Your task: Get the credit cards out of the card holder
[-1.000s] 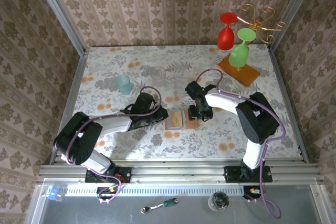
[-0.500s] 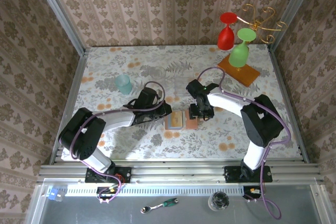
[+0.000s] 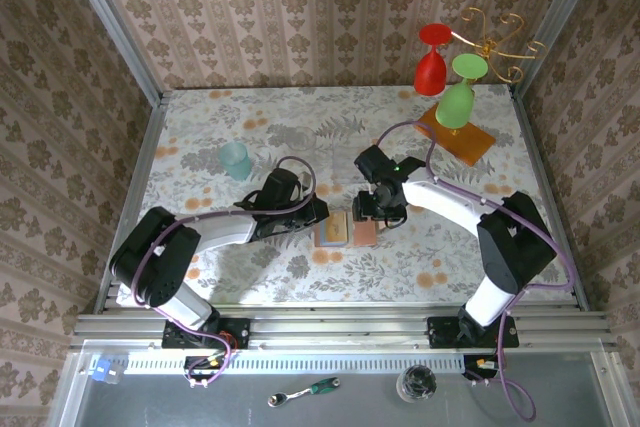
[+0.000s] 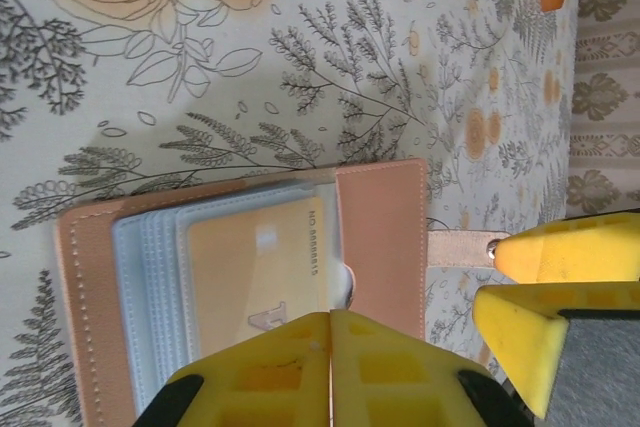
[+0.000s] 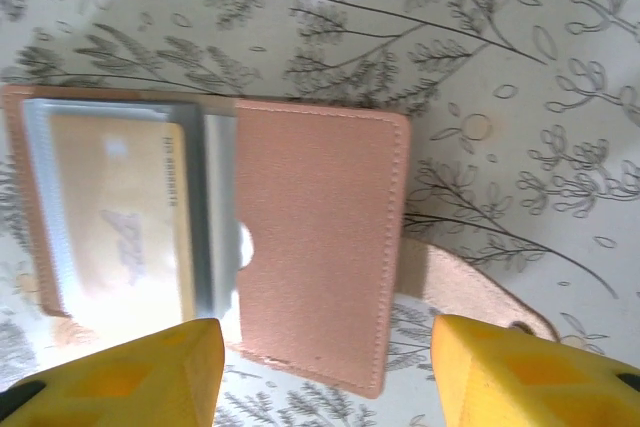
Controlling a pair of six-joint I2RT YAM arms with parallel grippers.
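Note:
The card holder (image 3: pixel 347 231) lies open on the floral table between my two grippers. Its grey-blue pocket holds an orange-tan credit card (image 4: pixel 255 272), which also shows in the right wrist view (image 5: pixel 112 209). A tan flap (image 5: pixel 315 237) covers the other half, and a strap (image 5: pixel 468 289) trails off its far side. My left gripper (image 4: pixel 331 325) is shut, its yellow tips pressed together over the card's near edge with nothing between them. My right gripper (image 5: pixel 325 375) is open, one finger on each side of the tan flap's near edge.
A teal cup (image 3: pixel 236 160) stands to the back left. At the back right an orange slab (image 3: pixel 478 144) bears a gold rack with a red goblet (image 3: pixel 431 65) and a green goblet (image 3: pixel 458 97). Walls close in three sides.
My left gripper has slid right, up to the card holder's left edge. The right gripper has shifted slightly left over the tan flap and its jaws have narrowed a little.

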